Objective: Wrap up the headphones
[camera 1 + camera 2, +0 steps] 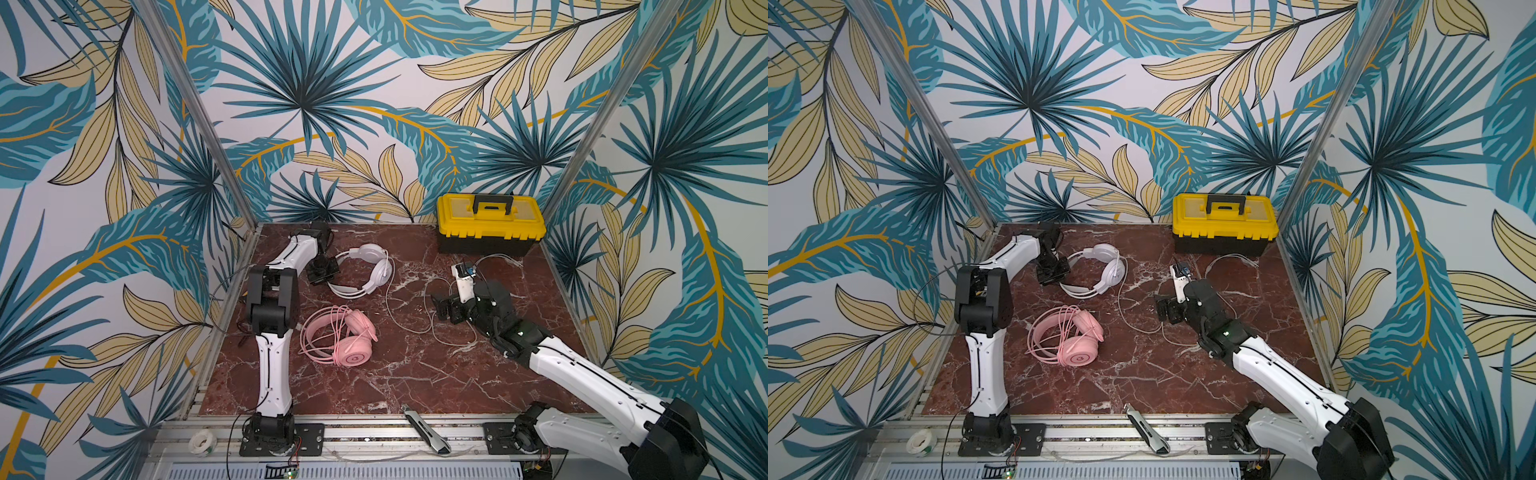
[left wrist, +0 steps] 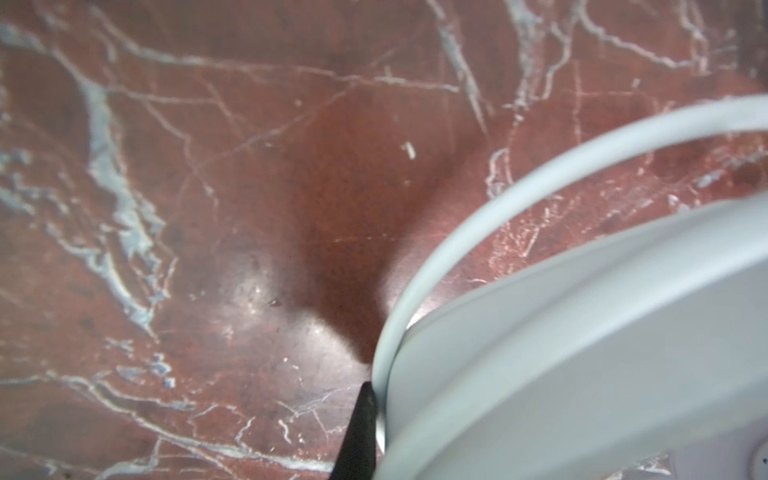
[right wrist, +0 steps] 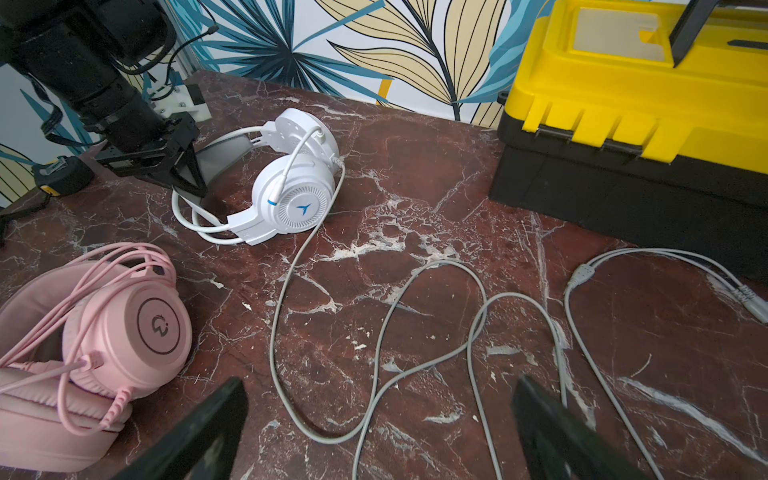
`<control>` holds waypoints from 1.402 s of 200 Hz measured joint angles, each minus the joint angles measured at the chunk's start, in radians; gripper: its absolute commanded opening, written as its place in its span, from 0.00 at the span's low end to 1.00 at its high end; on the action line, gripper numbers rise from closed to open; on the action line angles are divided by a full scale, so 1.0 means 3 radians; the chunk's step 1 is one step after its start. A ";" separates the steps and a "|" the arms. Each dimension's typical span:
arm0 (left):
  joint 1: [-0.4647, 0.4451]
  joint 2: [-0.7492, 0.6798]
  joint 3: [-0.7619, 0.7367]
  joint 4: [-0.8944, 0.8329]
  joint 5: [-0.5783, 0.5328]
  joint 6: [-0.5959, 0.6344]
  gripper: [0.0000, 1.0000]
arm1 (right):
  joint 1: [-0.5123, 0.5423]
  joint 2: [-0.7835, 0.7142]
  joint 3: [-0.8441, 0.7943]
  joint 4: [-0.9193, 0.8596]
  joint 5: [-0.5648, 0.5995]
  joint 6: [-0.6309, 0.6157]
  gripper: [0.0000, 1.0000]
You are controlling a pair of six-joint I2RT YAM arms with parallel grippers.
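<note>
Left gripper (image 1: 328, 275) (image 1: 1059, 271) (image 3: 189, 174): jaws closed, pinched on the grey-lined headband (image 3: 222, 160) (image 2: 582, 353) of the white headset (image 1: 376, 266) (image 1: 1109, 266) (image 3: 291, 195). The headset lies on the red marble table (image 1: 374, 386) (image 1: 1100, 386). Its ear cups are stacked on the far side of the band from this gripper. In the left wrist view, one black fingertip (image 2: 361, 424) sits against the band's edge, and the band is close and blurred.

Right gripper (image 1: 442, 308) (image 1: 1167, 309) (image 3: 374, 436): jaws spread wide, nothing between them but table and loose wire. Both fingers show at the frame edge in the right wrist view.

White cable (image 1: 388, 307) (image 1: 1121, 307) (image 3: 282, 316): leaves the near ear cup and runs away from the left gripper. It sprawls in loops just ahead of the right gripper and between its fingers. Cannot tell whether it touches them. Its far end forks into plugs beyond the right gripper, just in front of the toolbox (image 1: 490, 224) (image 1: 1225, 224) (image 3: 623, 104).

Pink headset (image 1: 353, 345) (image 1: 1077, 349) (image 3: 124, 324): flat on the table, apart from both grippers, back from the left gripper toward that arm's base. Its pink cable is wound around the band and cups.

The toolbox is yellow and black, lid shut, and stands past the right gripper against the back wall.

Knife (image 1: 428, 430) (image 1: 1148, 432): on the front rail, well behind both grippers.
</note>
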 measured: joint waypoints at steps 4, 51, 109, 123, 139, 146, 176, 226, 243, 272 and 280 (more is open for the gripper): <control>-0.0001 0.0006 0.0001 0.0000 -0.0003 0.0039 0.00 | 0.0000 -0.0001 0.0000 -0.0001 0.0000 0.0000 1.00; -0.0017 0.0168 0.0150 -0.0009 -0.0127 0.0364 0.02 | 0.0000 -0.0039 -0.0004 -0.0008 0.0000 -0.0001 1.00; -0.0024 0.0243 0.0301 -0.0080 -0.0229 0.0378 0.56 | 0.0000 -0.0048 -0.0005 -0.0020 -0.0004 -0.0001 1.00; -0.0024 0.0215 0.0263 -0.0083 -0.0233 0.0336 0.58 | 0.0000 -0.0051 -0.0009 -0.0015 -0.0017 -0.0001 1.00; -0.0024 0.0161 0.0177 -0.0089 -0.0243 0.0268 0.62 | 0.0000 -0.0052 -0.0023 0.0001 -0.0031 0.0000 1.00; -0.0024 0.0139 0.0137 -0.0095 -0.0247 0.0237 0.64 | 0.0000 -0.0052 -0.0033 0.0009 -0.0036 0.0000 1.00; -0.0047 0.0036 0.0033 -0.0114 -0.0282 0.0084 0.65 | 0.0000 -0.0052 -0.0052 0.0011 -0.0065 0.0000 1.00; -0.0062 0.0033 0.0033 -0.0055 -0.0290 -0.0144 0.47 | 0.0000 -0.0057 -0.0053 0.0019 -0.0069 0.0000 1.00; -0.0062 0.0060 0.0034 -0.0038 -0.0277 -0.0167 0.40 | 0.0000 -0.0079 -0.0060 0.0014 -0.0067 -0.0001 1.00; -0.0062 0.0094 0.0034 -0.0017 -0.0262 -0.0220 0.26 | 0.0000 -0.0146 -0.0097 0.0015 -0.0064 -0.0001 1.00; -0.0062 0.0094 0.0034 -0.0011 -0.0264 -0.0217 0.22 | 0.0000 -0.0151 -0.0106 0.0013 -0.0061 0.0000 1.00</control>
